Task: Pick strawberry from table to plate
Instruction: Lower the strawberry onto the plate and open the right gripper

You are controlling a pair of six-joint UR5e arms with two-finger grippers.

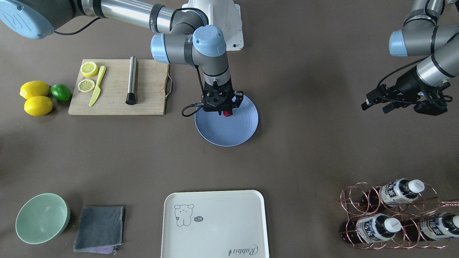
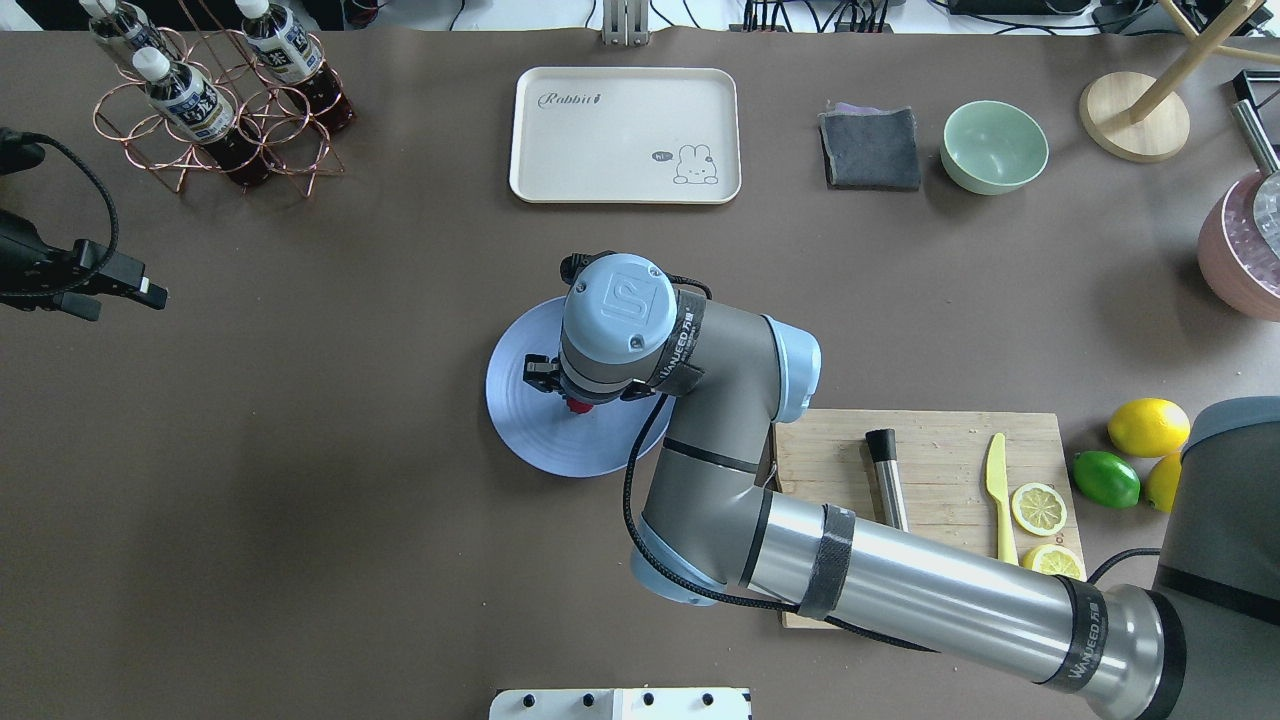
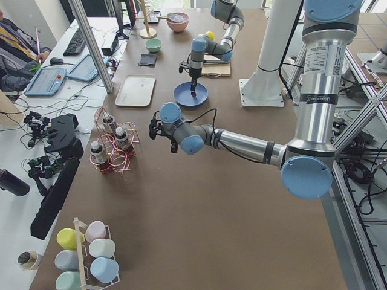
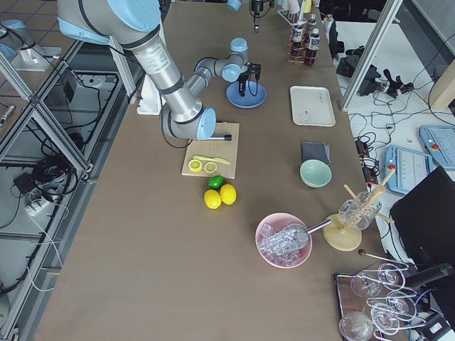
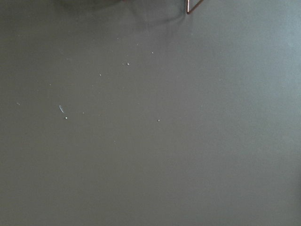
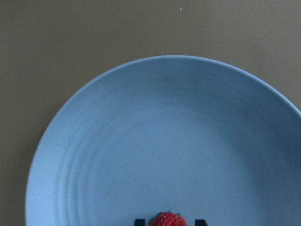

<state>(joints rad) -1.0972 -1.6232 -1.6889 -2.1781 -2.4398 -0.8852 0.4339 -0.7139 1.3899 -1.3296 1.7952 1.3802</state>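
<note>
Small bumpy red strawberry (image 6: pixel 167 219)

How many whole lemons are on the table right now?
2: both whole lemons sit beside the lime, off the cutting board's end, one farther back and one nearer. Two lemon slices on the board aren't counted.

One camera looks down from behind the robot, another faces it from across the table (image 1: pixel 304 150). Two more look along the table from each end. All four see the plate (image 2: pixel 530 440). The right wrist camera sits very close above it; the left wrist one sees only table.
</note>
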